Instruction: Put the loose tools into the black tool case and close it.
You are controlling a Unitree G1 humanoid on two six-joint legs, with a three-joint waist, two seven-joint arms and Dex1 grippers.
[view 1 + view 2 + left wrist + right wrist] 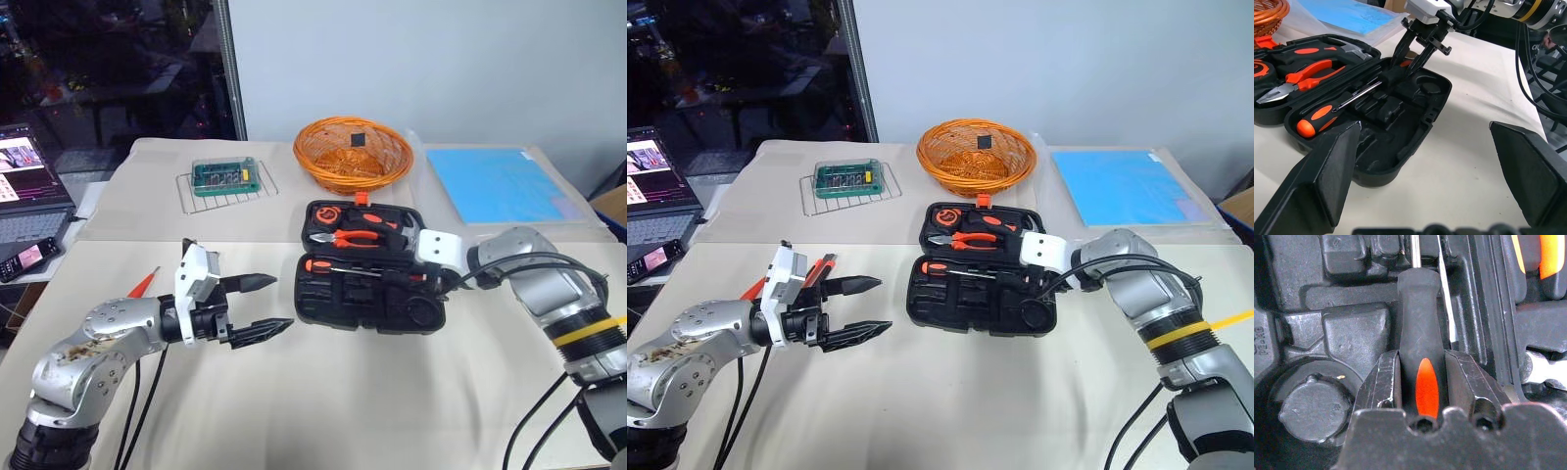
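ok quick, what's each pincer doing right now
left pincer: open, empty
right pincer: shut on a screwdriver handle over the black tool case

L arm is bent low at the near left; its hand (263, 305) points toward the right, about level, fingers wide apart, holding nothing. R arm reaches in from the right, wrist tilted down; its hand (1420, 377) grips a screwdriver handle (1419, 333).
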